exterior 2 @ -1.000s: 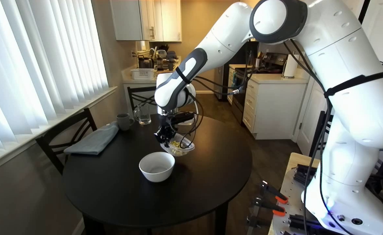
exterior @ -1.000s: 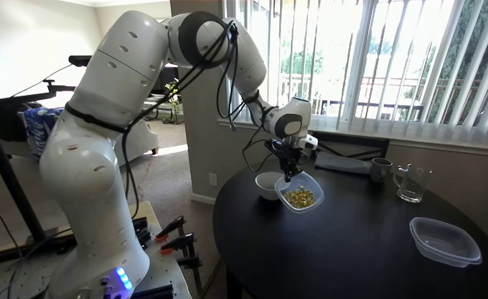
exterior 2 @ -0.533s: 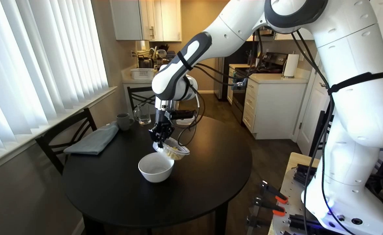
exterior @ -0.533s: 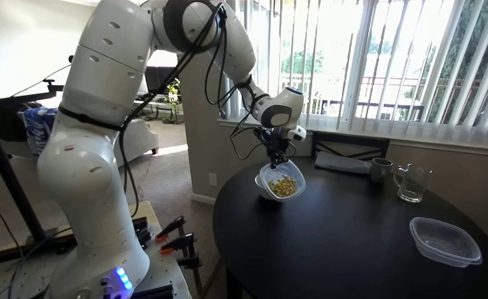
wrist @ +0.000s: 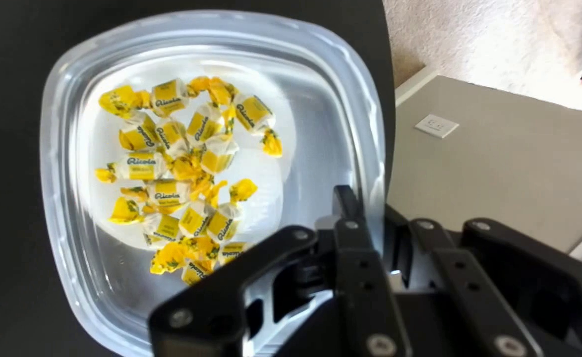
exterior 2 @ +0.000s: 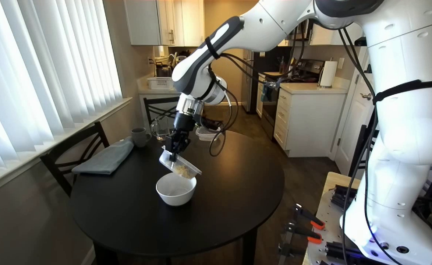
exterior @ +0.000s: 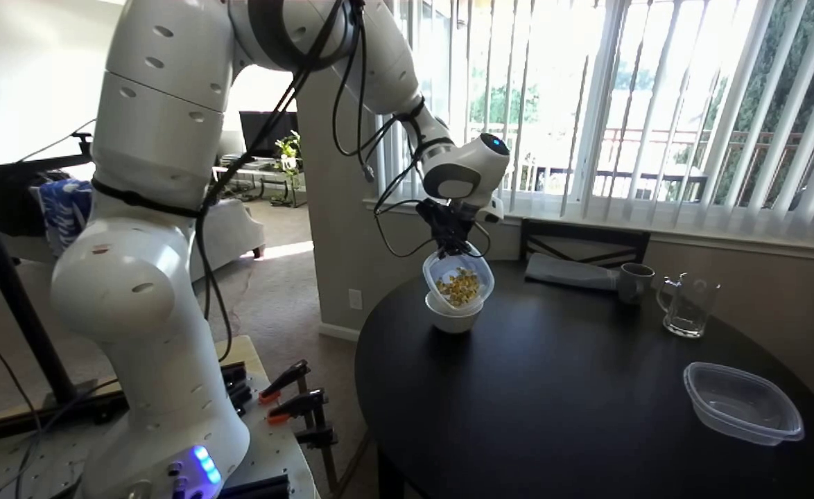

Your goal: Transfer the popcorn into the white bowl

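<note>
The task's popcorn looks like yellow wrapped candies (wrist: 169, 166), heaped in a clear squarish container (wrist: 376, 119). The candies also show in both exterior views (exterior: 458, 285) (exterior 2: 183, 171). My gripper (wrist: 373, 213) is shut on the container's rim, one finger inside the wall and one outside. In an exterior view the container (exterior 2: 167, 159) hangs tilted from the gripper (exterior 2: 174, 149), its low edge over the rim of the white bowl (exterior 2: 176, 200). The visible inside of the bowl shows no candies. The bowl (exterior: 453, 323) is partly hidden behind the container in an exterior view.
A larger clear rectangular container (exterior: 743, 412) stands on the dark round table (exterior: 573, 416). A glass mug (exterior: 690, 308), a grey mug (exterior: 634, 284) and a folded cloth (exterior: 566, 272) lie toward the window side. A chair (exterior 2: 87, 141) stands against the table there.
My gripper has carried the container from beside the bowl to above it and tilted it more. The candies stay inside the container. The bowl has hardly moved.
</note>
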You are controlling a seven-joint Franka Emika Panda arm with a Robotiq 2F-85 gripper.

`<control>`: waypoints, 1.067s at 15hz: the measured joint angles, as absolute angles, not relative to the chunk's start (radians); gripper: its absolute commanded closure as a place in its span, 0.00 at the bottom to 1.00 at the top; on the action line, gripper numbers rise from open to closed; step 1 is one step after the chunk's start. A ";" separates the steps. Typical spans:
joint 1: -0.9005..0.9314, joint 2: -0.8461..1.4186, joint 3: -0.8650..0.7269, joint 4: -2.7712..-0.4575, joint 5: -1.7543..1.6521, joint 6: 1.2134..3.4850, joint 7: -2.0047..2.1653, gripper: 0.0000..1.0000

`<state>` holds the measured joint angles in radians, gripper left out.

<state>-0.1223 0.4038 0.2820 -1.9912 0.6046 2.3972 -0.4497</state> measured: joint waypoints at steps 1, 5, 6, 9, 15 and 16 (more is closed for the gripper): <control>-0.123 0.404 0.283 -1.989 0.626 2.380 -0.487 0.96; -0.121 0.404 0.284 -1.975 0.695 2.301 -0.595 0.96; -0.120 0.404 0.284 -1.972 0.715 2.284 -0.623 0.96; -0.113 0.404 0.284 -1.964 0.786 2.242 -0.726 0.96; -0.110 0.406 0.268 -1.950 0.978 2.129 -0.944 0.96; -0.111 0.407 0.257 -1.946 1.018 2.106 -0.974 0.96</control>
